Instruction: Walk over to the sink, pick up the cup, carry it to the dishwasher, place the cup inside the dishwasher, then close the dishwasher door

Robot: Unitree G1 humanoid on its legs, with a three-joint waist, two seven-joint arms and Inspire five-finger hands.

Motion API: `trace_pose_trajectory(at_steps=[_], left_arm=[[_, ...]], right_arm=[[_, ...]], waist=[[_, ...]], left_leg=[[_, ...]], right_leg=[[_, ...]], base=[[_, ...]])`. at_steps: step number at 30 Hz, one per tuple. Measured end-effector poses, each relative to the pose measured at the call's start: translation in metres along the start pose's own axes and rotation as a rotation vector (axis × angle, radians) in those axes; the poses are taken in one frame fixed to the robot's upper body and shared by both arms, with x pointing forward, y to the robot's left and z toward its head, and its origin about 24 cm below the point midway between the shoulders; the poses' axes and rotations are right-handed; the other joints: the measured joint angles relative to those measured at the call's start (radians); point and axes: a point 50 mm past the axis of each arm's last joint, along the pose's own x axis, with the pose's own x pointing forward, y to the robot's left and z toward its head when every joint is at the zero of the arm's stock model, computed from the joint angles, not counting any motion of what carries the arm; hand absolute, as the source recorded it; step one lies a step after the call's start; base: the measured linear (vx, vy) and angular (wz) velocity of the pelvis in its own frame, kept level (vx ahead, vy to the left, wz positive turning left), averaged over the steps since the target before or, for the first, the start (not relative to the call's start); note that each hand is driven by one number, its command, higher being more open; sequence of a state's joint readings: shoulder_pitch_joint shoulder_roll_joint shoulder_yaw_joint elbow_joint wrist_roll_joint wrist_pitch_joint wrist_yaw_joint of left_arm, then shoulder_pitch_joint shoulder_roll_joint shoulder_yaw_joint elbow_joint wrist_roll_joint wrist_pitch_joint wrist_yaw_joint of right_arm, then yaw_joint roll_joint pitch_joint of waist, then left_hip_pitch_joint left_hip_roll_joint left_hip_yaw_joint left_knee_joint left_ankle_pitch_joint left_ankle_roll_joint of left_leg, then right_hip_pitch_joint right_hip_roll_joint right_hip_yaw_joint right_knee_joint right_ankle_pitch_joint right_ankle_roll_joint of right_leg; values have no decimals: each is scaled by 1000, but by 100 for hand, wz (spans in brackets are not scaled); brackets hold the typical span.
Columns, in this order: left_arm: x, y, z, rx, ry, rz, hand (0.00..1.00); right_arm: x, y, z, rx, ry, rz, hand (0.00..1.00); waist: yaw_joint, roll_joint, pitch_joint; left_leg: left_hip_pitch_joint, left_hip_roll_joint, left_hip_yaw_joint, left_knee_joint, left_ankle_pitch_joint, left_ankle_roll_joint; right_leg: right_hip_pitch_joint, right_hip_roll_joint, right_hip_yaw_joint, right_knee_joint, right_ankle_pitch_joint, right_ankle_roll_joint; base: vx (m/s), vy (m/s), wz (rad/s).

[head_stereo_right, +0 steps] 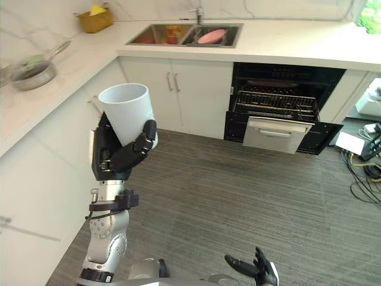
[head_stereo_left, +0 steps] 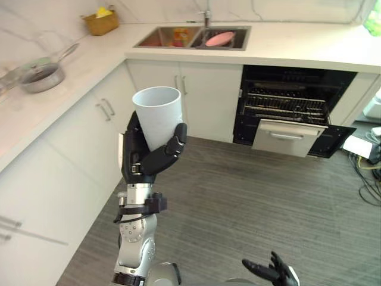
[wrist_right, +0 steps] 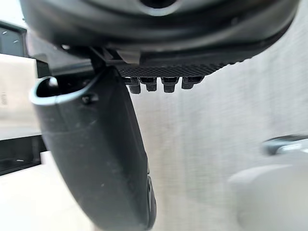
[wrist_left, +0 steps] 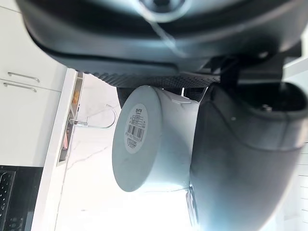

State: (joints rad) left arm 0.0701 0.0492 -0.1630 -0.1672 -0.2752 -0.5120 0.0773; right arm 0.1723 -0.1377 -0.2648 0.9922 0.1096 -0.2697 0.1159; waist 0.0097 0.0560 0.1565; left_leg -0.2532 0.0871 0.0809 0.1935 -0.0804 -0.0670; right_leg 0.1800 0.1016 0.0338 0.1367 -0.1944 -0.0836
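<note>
Robot's left hand (head_stereo_left: 152, 158) holds a white cup (head_stereo_left: 158, 116) up, well to the left of the open dishwasher (head_stereo_left: 296, 101).
Fingers and thumb curl round the lower wall of the upright cup, mouth up. The dishwasher's door (head_stereo_left: 288, 137) hangs partly open, racks showing behind it. The right hand (head_stereo_left: 274, 273), low and well short of the dishwasher, has its fingers spread and empty. The sink (head_stereo_left: 153, 38) sits in the counter to the dishwasher's left.

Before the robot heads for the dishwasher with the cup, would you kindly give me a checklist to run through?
1. Cup upright, left hand curled round it: ok.
2. Dishwasher door open: ok.
3. Free slot in the rack: cannot tell.
4. Right hand open and holding nothing: ok.
5. Cables on the floor lie right of the path: ok.
</note>
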Motion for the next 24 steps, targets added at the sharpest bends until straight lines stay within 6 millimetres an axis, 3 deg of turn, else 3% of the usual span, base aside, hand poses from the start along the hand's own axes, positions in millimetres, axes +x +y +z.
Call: trace_pose_trajectory(at_steps=[3, 4, 5, 6, 7, 8, 9, 10, 11, 12, 14, 16, 17, 18, 19, 20, 22, 24], left_arm=[[-4, 4, -3, 12, 21, 30, 0], [-6, 8, -4, 25, 24, 39, 0], [-2, 7, -7, 29, 25, 24, 0], [-2, 10, -10, 37, 38, 28, 0], [-2, 12, -12, 44, 47, 31, 0], [-2, 16, -14, 63, 59, 16, 0], [-2, 13, -13, 57, 59, -4, 0], [0, 14, -12, 69, 54, -18, 0], [3, 15, -11, 78, 48, -16, 0], [3, 14, -12, 70, 47, 4, 0], [8, 11, -12, 66, 48, -6, 0], [15, 8, -12, 66, 37, -28, 0], [17, 8, -14, 69, 41, -30, 0], [17, 9, -15, 72, 46, -26, 0], [13, 15, -15, 92, 59, -13, 0], [5, 23, -18, 107, 88, 16, 0], [0, 25, -23, 113, 116, 30, 0], [-3, 23, -27, 104, 136, 42, 0]], right_arm=[[5, 6, 1, -15, 26, 21, 100], [3, 10, -9, 11, 73, 12, 100], [0, 9, -19, 55, 119, -4, 100], [-4, 9, -28, 79, 171, -11, 100], [-6, 10, -35, 98, 200, -11, 100], [-14, 13, -49, 152, 246, -25, 100], [-25, 7, -64, 171, 279, -49, 100], [-29, 10, -71, 185, 302, -49, 100], [-32, 12, -75, 191, 317, -46, 100], [-29, 9, -67, 204, 270, -53, 100], [-24, 9, -55, 202, 202, -46, 100], [-20, 12, -48, 198, 170, -34, 100], [-20, 11, -48, 198, 171, -39, 100], [-20, 11, -49, 197, 175, -44, 100], [-24, 8, -54, 194, 198, -60, 100], [-23, 3, -55, 189, 208, -74, 100], [-21, 0, -52, 186, 211, -79, 100], [-20, 2, -52, 188, 230, -72, 100]], waist=[[7, -16, -6], [4, -48, -27], [-15, -84, -21], [-11, -90, -18], [-3, -92, -15], [4, -107, -11], [-1, -108, -28], [-7, -127, -28], [-10, -145, -30], [-29, -125, -25], [-64, -94, -11], [-84, -81, -2], [-86, -78, -1], [-85, -85, -5], [-78, -99, -11], [-76, -71, -17], [-77, -43, -10], [-76, -42, -10]], left_leg=[[-17, -39, -87, -13, 146, 6], [2, -72, -68, 14, 192, 32], [-2, -101, -45, 89, 170, 69], [-1, -98, -36, 175, 115, 80], [-9, -84, -20, 264, 75, 87], [-9, -115, 33, 353, 4, 66], [79, -113, 70, 253, -49, 130], [119, -134, 77, 218, -67, 123], [191, -154, 94, 150, -78, 142], [256, -140, 104, 96, -74, 135], [339, -109, 103, 25, -75, 133], [405, -78, 100, -35, -81, 123], [451, -62, 101, -65, -95, 100], [475, -63, 110, -77, -107, 82], [523, -75, 121, -87, -141, 49], [547, -45, 125, -79, -163, 38], [544, -18, 128, -45, -164, 38], [523, 0, 141, 55, -164, 34]], right_leg=[[81, -15, 84, 43, -71, 62], [80, -56, 87, 111, -124, 78], [60, -92, 72, 205, -133, 101], [62, -99, 56, 268, -104, 111], [68, -97, 39, 308, -72, 104], [52, -121, -24, 442, -28, 104], [-9, -150, -103, 636, 70, 108], [-49, -185, -117, 739, 80, 109], [-150, -210, -101, 860, 17, 82], [-236, -197, -116, 873, -51, 82], [-340, -169, -173, 767, -122, 88], [-404, -154, -243, 556, -116, 89], [-412, -156, -301, 367, -59, 92], [-411, -157, -335, 283, -4, 92], [-407, -174, -386, 226, 173, -34], [-393, -148, -389, 251, 133, -47], [-372, -115, -384, 223, 108, -46], [-354, -102, -374, 229, 60, -41]], base=[[588, 237, -95], [761, 252, -36], [761, 219, -25], [498, 121, -13], [552, 197, -49], [396, 219, -50], [495, 260, -36], [362, 154, -27], [434, 106, -38], [415, 85, -42], [412, 61, -14], [460, 1, -1], [414, -27, -4], [541, -43, -17], [566, -40, -37], [555, -46, -38], [506, -92, -25], [442, -116, -14]])
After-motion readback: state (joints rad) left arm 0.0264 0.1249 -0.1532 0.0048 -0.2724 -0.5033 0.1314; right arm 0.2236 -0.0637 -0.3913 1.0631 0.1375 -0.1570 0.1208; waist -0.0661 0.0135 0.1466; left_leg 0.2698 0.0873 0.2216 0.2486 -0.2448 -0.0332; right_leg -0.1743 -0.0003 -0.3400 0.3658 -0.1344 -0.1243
